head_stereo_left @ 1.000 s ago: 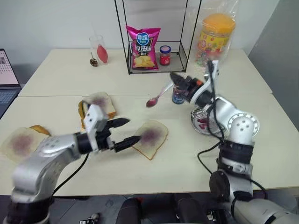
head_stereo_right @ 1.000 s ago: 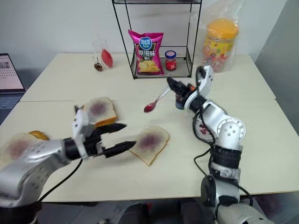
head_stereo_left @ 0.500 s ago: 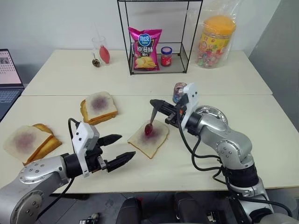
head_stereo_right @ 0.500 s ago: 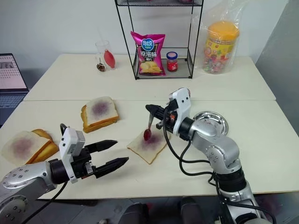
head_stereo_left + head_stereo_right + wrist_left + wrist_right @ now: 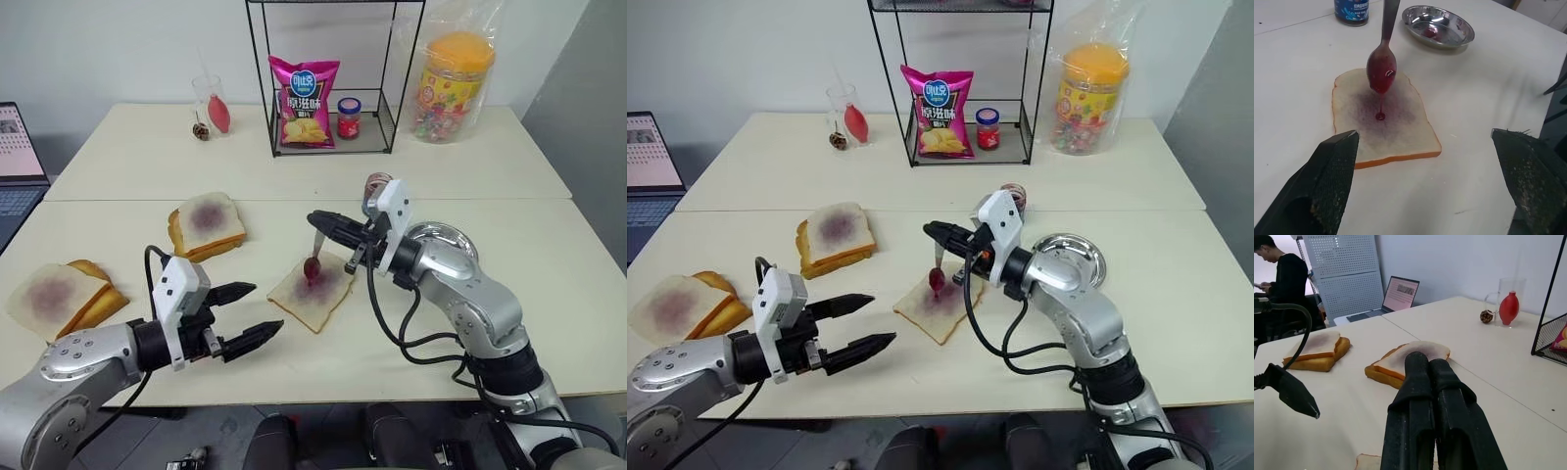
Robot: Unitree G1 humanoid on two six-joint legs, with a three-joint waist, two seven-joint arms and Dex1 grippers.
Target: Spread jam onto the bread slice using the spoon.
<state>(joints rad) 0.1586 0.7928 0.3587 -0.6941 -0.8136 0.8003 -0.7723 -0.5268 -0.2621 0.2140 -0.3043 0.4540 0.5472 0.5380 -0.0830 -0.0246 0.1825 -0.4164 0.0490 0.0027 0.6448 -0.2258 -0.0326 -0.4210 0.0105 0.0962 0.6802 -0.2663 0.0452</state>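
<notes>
The bread slice [image 5: 315, 294] lies flat on the table with a purple jam blotch in its middle. My right gripper [image 5: 318, 221] is shut on the handle of the spoon [image 5: 314, 253] and holds it just above the slice, bowl down. Jam [image 5: 1380, 115] drips from the spoon bowl [image 5: 1381, 64] onto the bread. The jam jar [image 5: 1016, 193] stands behind the right wrist, partly hidden. My left gripper [image 5: 265, 308] hangs open and empty, low over the table to the left of the slice and apart from it.
A steel dish [image 5: 449, 241] sits right of the slice. Two stacks of jam-stained bread [image 5: 207, 223] [image 5: 61, 297] lie to the left. At the back stand a wire rack [image 5: 333, 88], a chips bag, a blue-lidded jar, a candy tub [image 5: 453, 83] and a glass. A person [image 5: 1284, 281] sits to the left of the laptop.
My right gripper swung the spoon from beside the jam jar to over the bread slice and turned its bowl downward. My left gripper drew back from the slice's edge.
</notes>
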